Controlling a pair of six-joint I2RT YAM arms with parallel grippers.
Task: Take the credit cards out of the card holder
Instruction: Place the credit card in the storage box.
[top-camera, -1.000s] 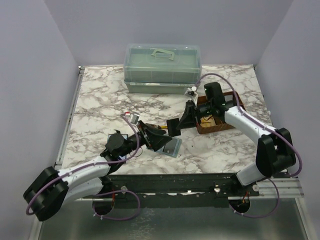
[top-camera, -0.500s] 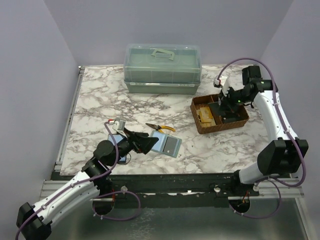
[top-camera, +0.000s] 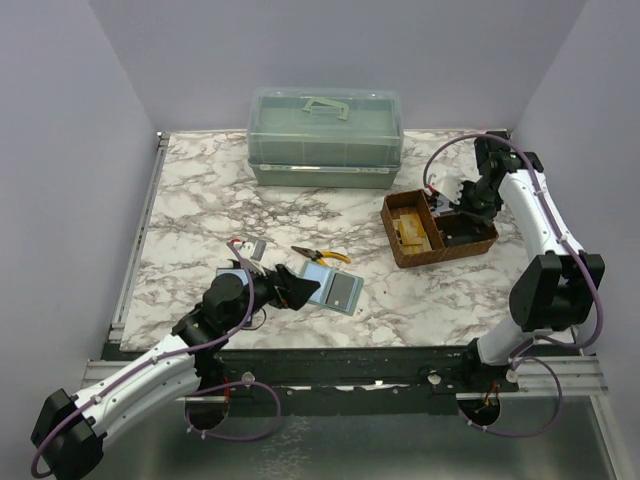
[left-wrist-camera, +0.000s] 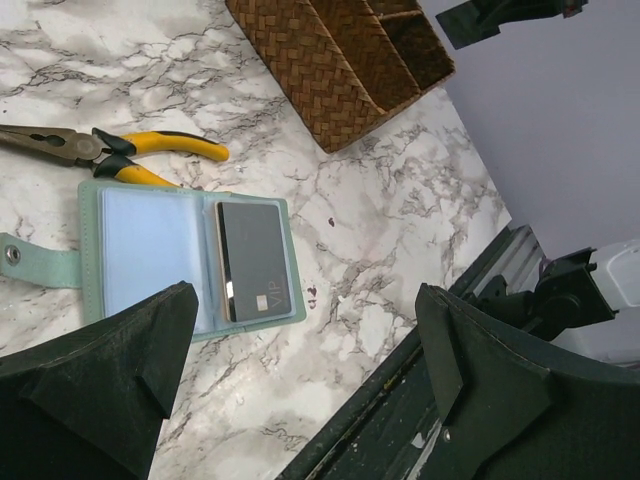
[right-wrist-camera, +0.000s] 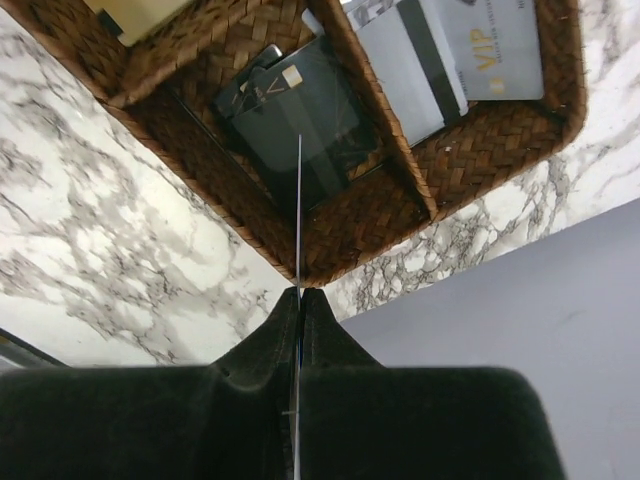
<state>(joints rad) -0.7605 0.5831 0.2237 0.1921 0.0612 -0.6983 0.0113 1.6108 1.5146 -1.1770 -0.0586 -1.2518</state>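
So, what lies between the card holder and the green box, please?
The yellow-handled pliers, beside the card holder; then bare marble to the green box. Top view shows it.

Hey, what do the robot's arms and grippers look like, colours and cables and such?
The left arm and right arm have white links with chunky black joints and a looping purple cable each. The left gripper and right gripper have matte black, wedge-shaped fingers.

Rough woven tray (right-wrist-camera: 340, 250), smooth marble-patterned table (left-wrist-camera: 400, 230) — the card holder (left-wrist-camera: 150, 250) looks matt (its pockets glossy plastic).
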